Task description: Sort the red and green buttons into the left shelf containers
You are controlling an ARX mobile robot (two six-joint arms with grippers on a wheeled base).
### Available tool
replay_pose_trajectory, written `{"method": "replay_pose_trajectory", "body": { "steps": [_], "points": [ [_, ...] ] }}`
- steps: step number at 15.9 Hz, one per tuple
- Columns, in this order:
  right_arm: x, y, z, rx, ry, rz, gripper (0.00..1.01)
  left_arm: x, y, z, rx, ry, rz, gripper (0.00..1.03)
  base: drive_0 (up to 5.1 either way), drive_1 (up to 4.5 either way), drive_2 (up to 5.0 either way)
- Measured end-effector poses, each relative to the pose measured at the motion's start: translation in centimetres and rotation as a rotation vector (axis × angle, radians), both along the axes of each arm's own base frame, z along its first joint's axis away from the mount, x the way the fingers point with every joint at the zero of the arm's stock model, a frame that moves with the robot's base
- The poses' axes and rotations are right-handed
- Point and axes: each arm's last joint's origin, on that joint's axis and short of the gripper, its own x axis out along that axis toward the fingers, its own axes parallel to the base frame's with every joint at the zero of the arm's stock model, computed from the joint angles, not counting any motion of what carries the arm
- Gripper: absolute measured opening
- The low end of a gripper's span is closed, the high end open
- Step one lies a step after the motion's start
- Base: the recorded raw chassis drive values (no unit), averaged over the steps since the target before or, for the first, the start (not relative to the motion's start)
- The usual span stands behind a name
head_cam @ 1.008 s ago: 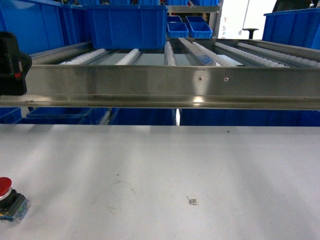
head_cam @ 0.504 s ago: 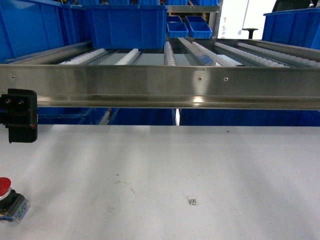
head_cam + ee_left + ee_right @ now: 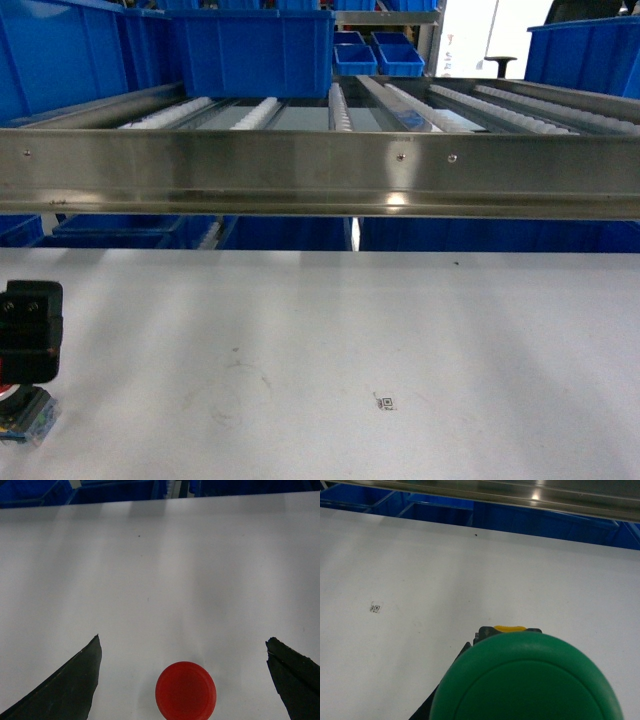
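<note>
The red button point(image 3: 186, 690) stands upright on the white table, cap up. My left gripper point(image 3: 183, 639) hangs over it, open, one dark finger point(image 3: 70, 685) on each side and clear of the cap. In the head view that gripper point(image 3: 30, 330) covers most of the red cap at the far left, and only a red edge, the black collar and the bluish switch body point(image 3: 24, 416) show. The green button point(image 3: 525, 685) fills the bottom of the right wrist view, with my right gripper point(image 3: 525, 695) shut on it and its fingers mostly hidden behind the cap. The large blue left shelf containers point(image 3: 250, 50) point(image 3: 60, 55) stand on the upper rack.
A steel roller shelf rail point(image 3: 320, 175) crosses in front at mid height, with roller tracks behind it. Smaller blue bins point(image 3: 380, 55) sit further back, another blue bin point(image 3: 585, 50) at the right. More blue bins lie under the rail. A small printed marker point(image 3: 386, 402) lies on the table.
My left gripper has come down from in front of the shelf rail to just over the red button, now covering most of its cap in the head view. The button has not moved.
</note>
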Motion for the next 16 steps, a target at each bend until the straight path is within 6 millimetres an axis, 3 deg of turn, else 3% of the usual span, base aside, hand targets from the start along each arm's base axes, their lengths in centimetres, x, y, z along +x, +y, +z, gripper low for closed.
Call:
{"method": "replay_pose_trajectory", "body": {
  "steps": [5,16],
  "points": [
    [0.0,0.0,0.0,0.0,0.0,0.0,0.27,0.3,1.0,-3.1,-0.039,0.052,0.019,0.98,0.0,0.0,0.0],
    [0.0,0.0,0.0,0.0,0.0,0.0,0.27,0.9,1.9,-6.2,-0.112,0.096,-0.02,0.98,0.0,0.0,0.0]
  ]
}}
